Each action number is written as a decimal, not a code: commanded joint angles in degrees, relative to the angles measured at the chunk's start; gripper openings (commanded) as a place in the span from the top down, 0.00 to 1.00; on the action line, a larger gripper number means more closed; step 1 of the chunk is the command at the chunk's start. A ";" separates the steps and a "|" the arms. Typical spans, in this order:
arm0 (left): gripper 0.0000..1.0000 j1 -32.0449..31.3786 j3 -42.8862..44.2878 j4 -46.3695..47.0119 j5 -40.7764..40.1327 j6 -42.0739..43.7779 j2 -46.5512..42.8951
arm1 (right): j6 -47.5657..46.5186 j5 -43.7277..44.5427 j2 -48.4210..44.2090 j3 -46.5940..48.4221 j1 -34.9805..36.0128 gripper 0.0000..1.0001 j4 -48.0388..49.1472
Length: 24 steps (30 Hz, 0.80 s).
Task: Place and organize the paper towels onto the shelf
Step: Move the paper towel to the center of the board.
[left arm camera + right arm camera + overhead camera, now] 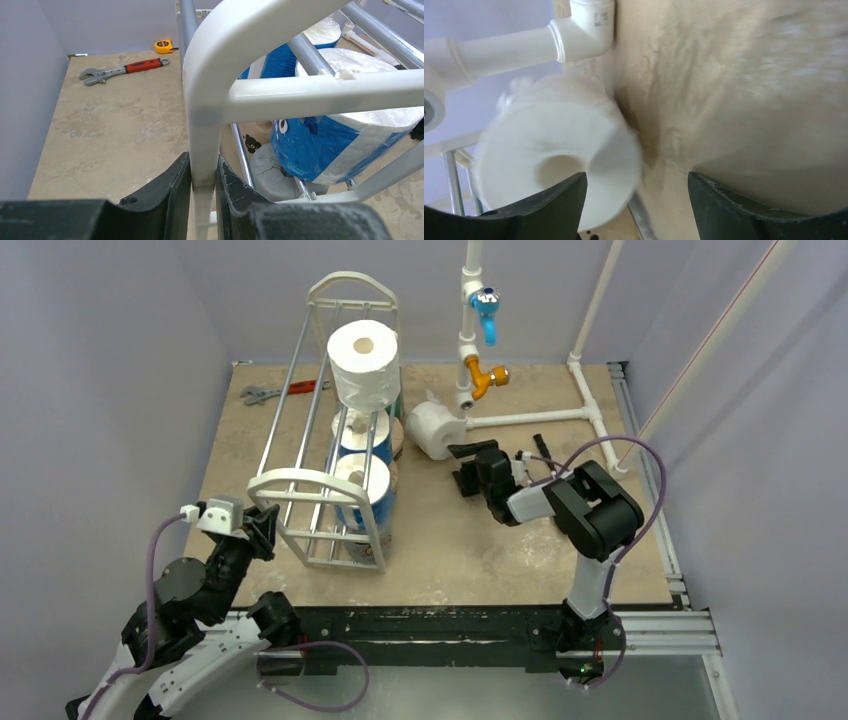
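The shelf (300, 485) stands left of centre, its long side running away from me. A plain white roll (363, 360) sits on its top tier, with two blue-white rolls (362, 490) below it. My left gripper (262, 530) is shut on the upright of the shelf's near arched end frame (210, 100). The left wrist view shows a blue-white roll (325, 145) and a grey roll (270, 172) inside the shelf. Another white roll (433, 428) lies on the table. My right gripper (462, 468) is open and empty just in front of it. In the blurred right wrist view this roll (559, 145) lies ahead of my left finger.
A white pipe frame (520, 415) with blue and orange fittings stands at the back right, touching the loose roll; its elbow also shows in the right wrist view (574, 35). A red-handled wrench (122, 70) and a yellow tape measure (163, 46) lie at the back left.
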 commanded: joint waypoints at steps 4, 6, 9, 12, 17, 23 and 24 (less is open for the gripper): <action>1.00 0.31 -0.16 2.43 1.03 -0.71 -0.75 | -9.53 -0.64 -9.29 -14.20 -0.31 0.23 -1.39; 1.00 0.31 -0.08 2.25 1.20 -0.80 -0.92 | -13.29 -3.27 -12.93 -16.31 -0.39 0.18 1.72; 1.00 0.31 0.17 1.58 1.14 -1.12 -1.33 | -18.61 -4.85 -18.29 -18.45 -0.29 0.12 4.29; 1.00 0.26 0.03 1.17 0.91 -1.43 -1.95 | -24.64 -6.19 -22.86 -18.23 -0.40 0.07 5.59; 1.00 0.29 0.01 1.44 0.94 -1.63 -2.14 | -29.97 -13.50 -23.01 -15.56 -0.30 0.02 12.75; 1.00 0.31 0.15 1.53 1.02 -1.50 -1.42 | -29.28 -20.47 -17.58 -11.27 -0.27 0.01 15.11; 1.00 0.31 0.19 1.56 1.06 -1.50 -1.39 | -29.39 -20.44 -16.82 -10.89 -0.27 0.01 15.16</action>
